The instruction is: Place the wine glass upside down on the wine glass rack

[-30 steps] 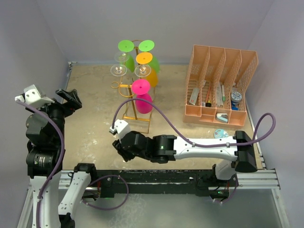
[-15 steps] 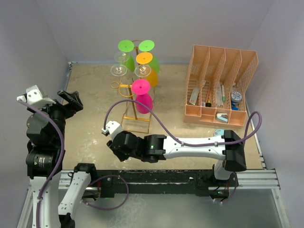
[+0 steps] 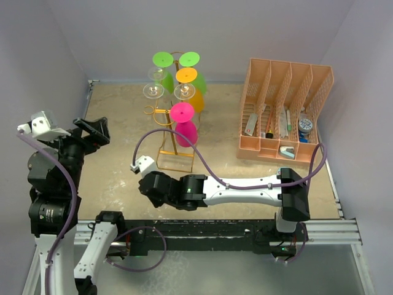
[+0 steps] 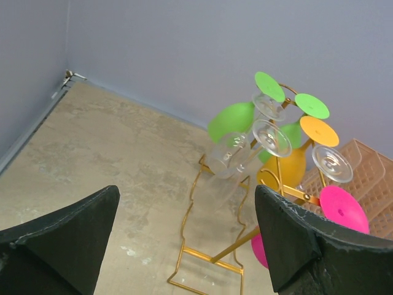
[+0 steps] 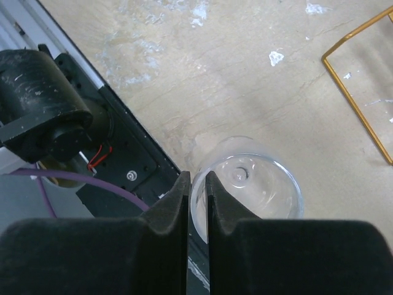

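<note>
Top external: right pincer point(image 3: 152, 186) low over the table point(image 3: 123, 123), near the wine glass rack point(image 3: 175, 169); left wrist: left pincer point(image 4: 186, 196) spread wide apart, facing that rack; right wrist: right pincer clamped on the rim of the wine glass point(image 5: 258, 184), which stands upright at the table's near edge.

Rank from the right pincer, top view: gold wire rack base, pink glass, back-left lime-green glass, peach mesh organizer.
From the right pincer:
1. Gold wire rack's rectangular base, just beyond it.
2. Pink wine glass, hanging at the rack's front.
3. Lime-green wine glass, rack's back left, and peach mesh organizer, far right: too close to call.
</note>
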